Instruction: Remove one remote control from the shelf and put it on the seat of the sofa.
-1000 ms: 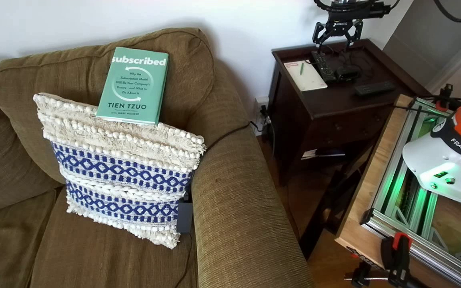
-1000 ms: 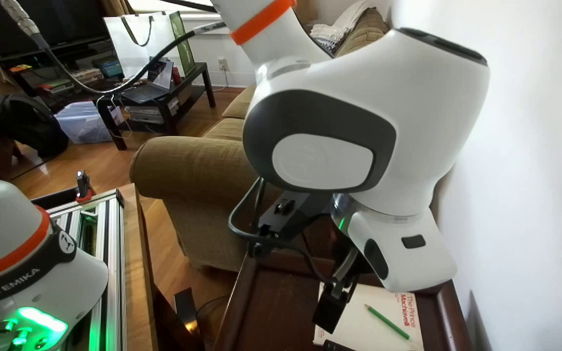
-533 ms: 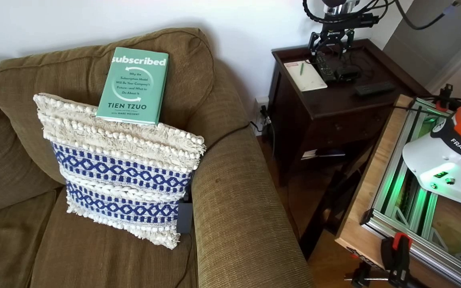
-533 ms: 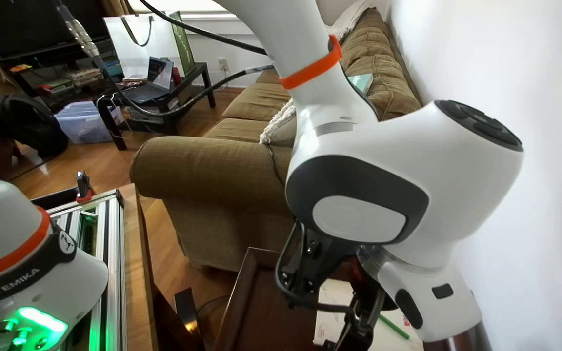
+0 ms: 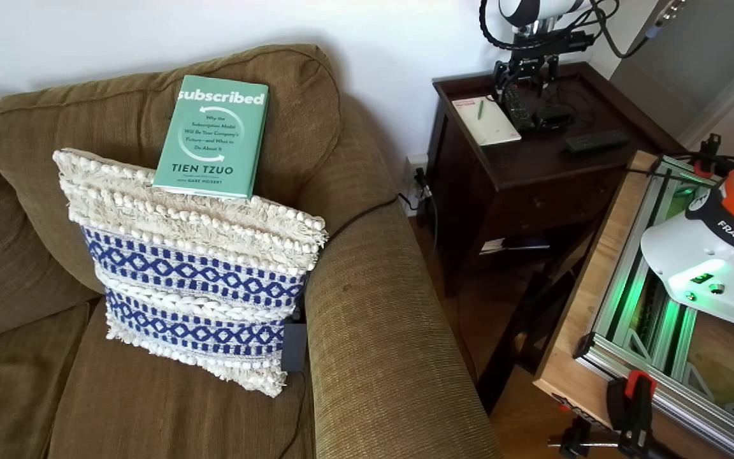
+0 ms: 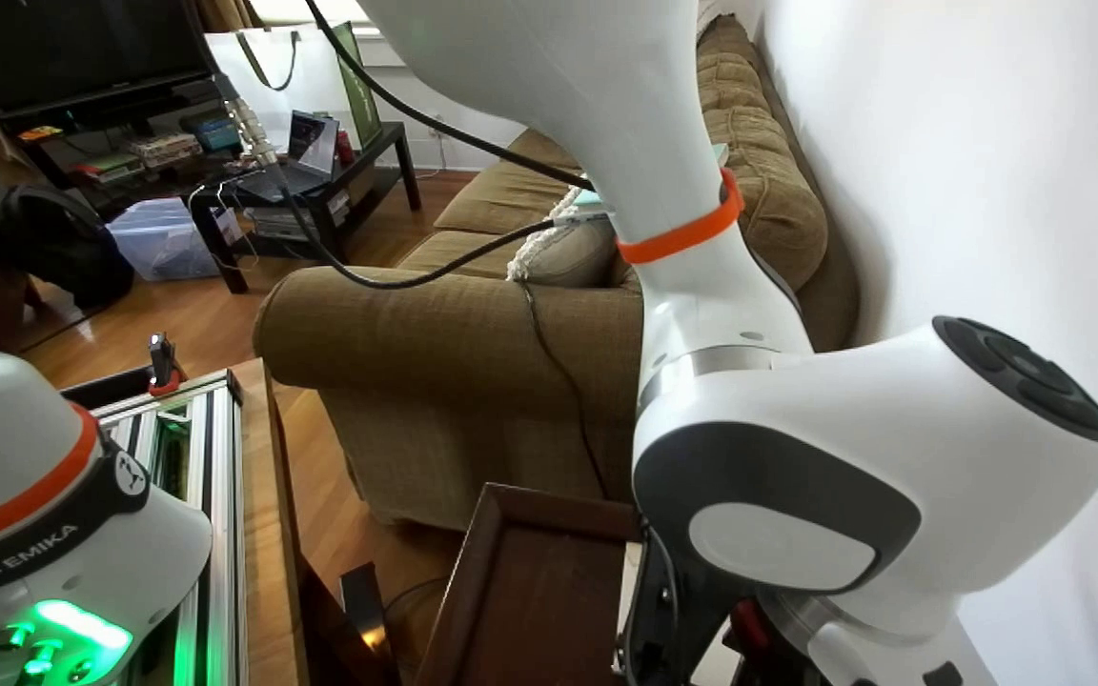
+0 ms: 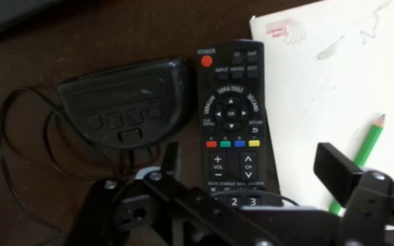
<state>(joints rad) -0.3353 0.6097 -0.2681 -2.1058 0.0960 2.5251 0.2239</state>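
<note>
On the shelf (image 5: 532, 156), two remote controls (image 7: 231, 112) (image 5: 596, 141), one pencil (image 7: 368, 145), one claw (image 7: 246, 164) spread above

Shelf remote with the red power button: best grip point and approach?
I'd come from straight above, fingers pinching the remote across its long sides at the volume keys: it lies flat and narrow, and there the black device curves away, likely leaving finger room.

"subscribed" on book (image 5: 212, 136), "POWER" on remote (image 7: 232, 119)

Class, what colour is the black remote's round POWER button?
POWER button: orange-red, clearest in the wrist view.
</note>
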